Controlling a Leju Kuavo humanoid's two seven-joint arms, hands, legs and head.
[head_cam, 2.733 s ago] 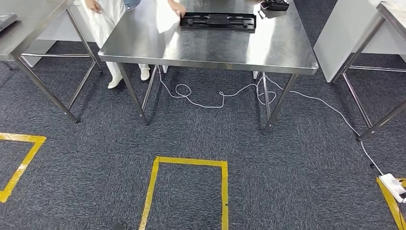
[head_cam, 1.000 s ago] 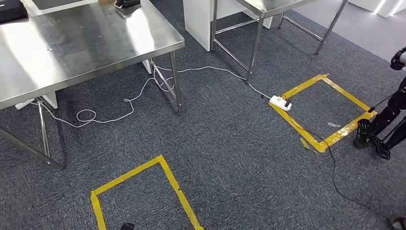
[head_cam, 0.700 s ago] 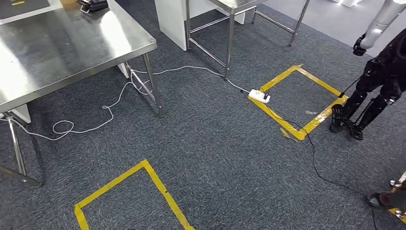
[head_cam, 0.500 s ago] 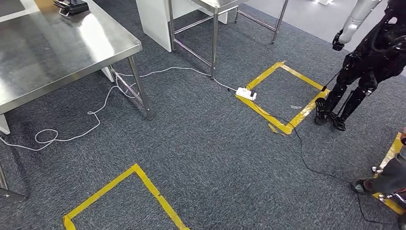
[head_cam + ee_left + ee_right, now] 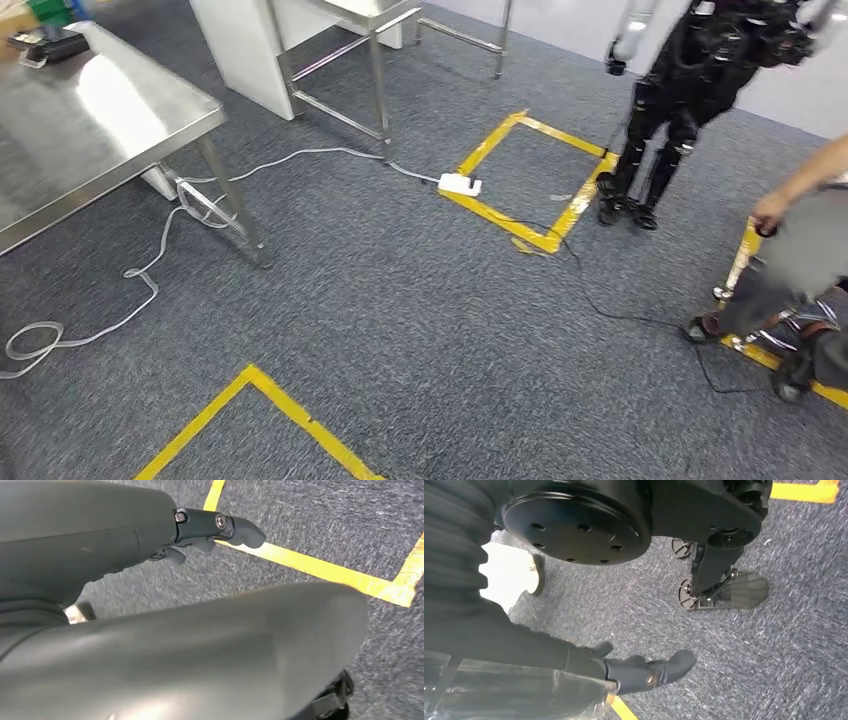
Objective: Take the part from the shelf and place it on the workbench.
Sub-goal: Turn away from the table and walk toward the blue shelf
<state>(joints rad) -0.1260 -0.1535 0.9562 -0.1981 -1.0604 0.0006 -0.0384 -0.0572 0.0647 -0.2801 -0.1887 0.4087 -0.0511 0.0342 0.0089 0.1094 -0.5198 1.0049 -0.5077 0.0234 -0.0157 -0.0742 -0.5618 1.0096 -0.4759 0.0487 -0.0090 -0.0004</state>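
A steel workbench [image 5: 100,110] stands at the left of the head view, with a small black device [image 5: 45,45] near its far corner. My left hand [image 5: 215,527] hangs over the grey carpet beside a strip of yellow tape [image 5: 320,570], its dark fingers stretched out and holding nothing. My right hand [image 5: 644,672] also hangs above the carpet, fingers extended and empty.
Another humanoid robot [image 5: 690,80] stands at the far right by a yellow taped square [image 5: 530,170]. A person [image 5: 800,250] sits at the right edge. A white power strip [image 5: 460,184] and a white cable [image 5: 150,280] lie on the carpet. A second steel table [image 5: 370,15] stands behind.
The camera has swung to the right. The workbench has slid to the picture's left edge, and the other robot and the person have come into the picture at the right.
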